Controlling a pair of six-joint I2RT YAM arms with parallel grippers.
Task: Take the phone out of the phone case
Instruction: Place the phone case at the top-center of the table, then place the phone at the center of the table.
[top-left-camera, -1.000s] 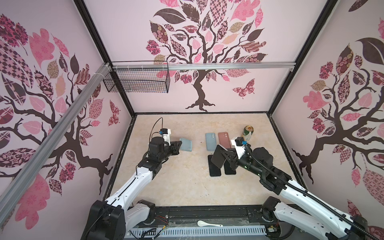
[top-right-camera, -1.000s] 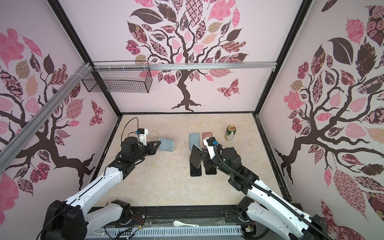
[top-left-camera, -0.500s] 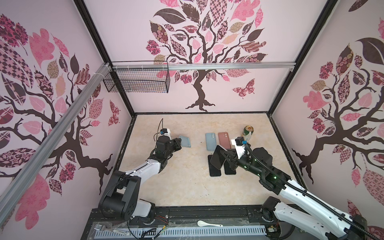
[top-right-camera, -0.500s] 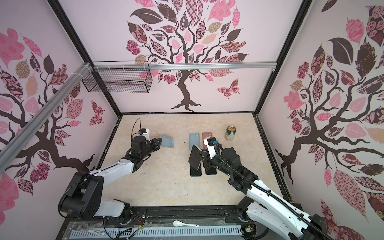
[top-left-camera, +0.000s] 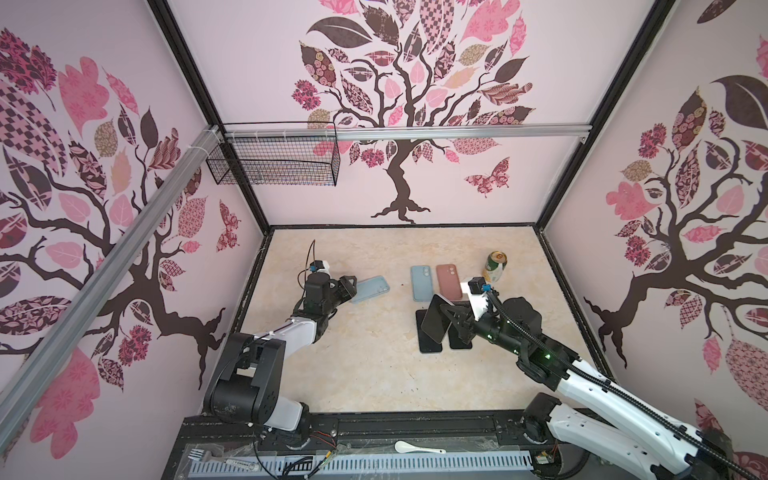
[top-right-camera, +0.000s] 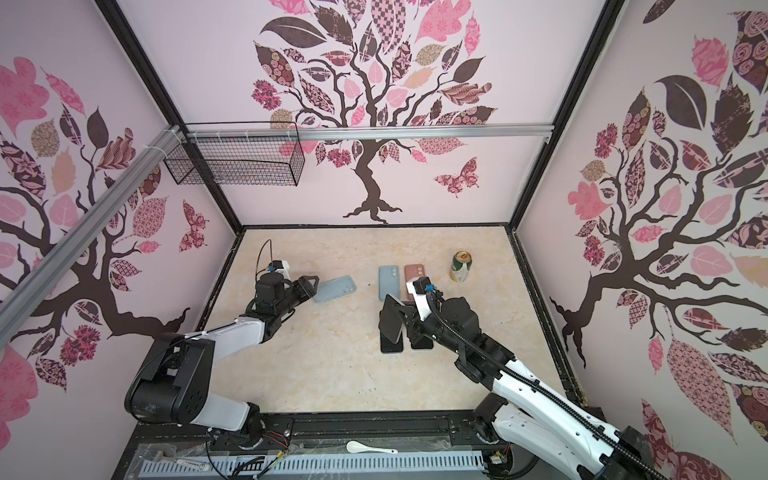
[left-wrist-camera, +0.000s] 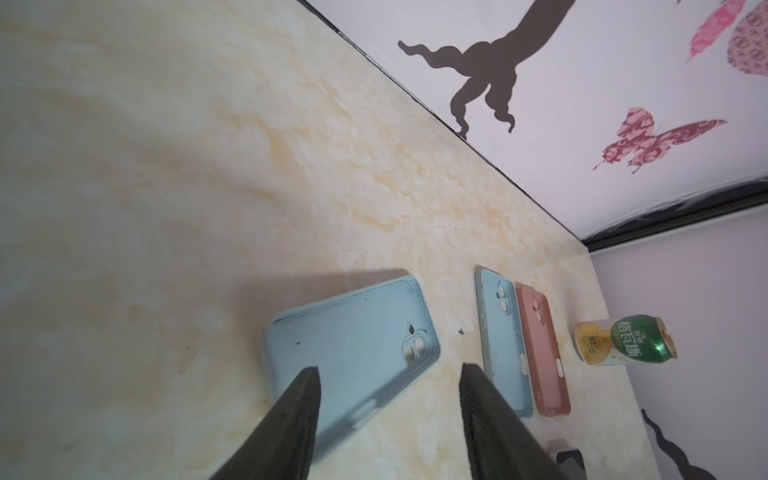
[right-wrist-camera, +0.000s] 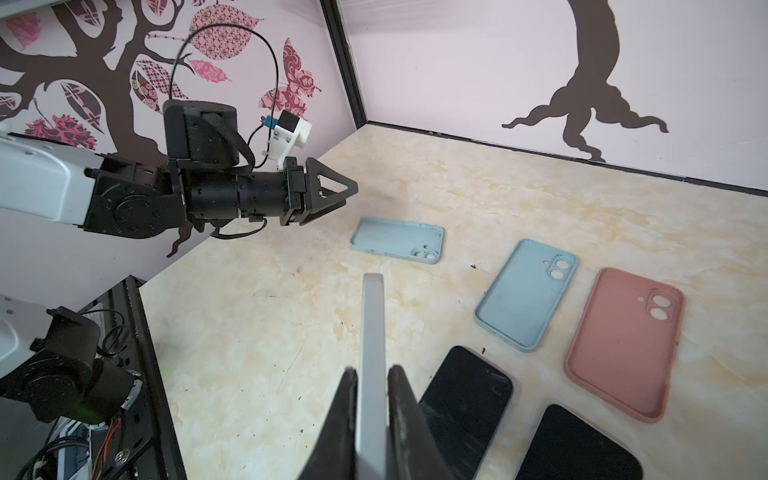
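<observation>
Pale blue, the phone case (right-wrist-camera: 397, 239) lies flat on the marble-look table (top-left-camera: 353, 374), hollow side up, with nothing gripping it. The left gripper (left-wrist-camera: 388, 374) hangs just beside the end of it nearest its own arm, raised off the surface, jaws spread apart and holding nothing. The right gripper (right-wrist-camera: 372, 374) is clamped on a phone (right-wrist-camera: 372, 316), which stands on edge between the fingers, lifted above the table and well apart from that case. Below the held phone two black phones (right-wrist-camera: 465, 399) lie screen up, side by side. Past them a second blue case (right-wrist-camera: 525, 293) and a pink case (right-wrist-camera: 623, 340) lie next to each other, and a green can (top-left-camera: 494, 270) stands near the pink one.
</observation>
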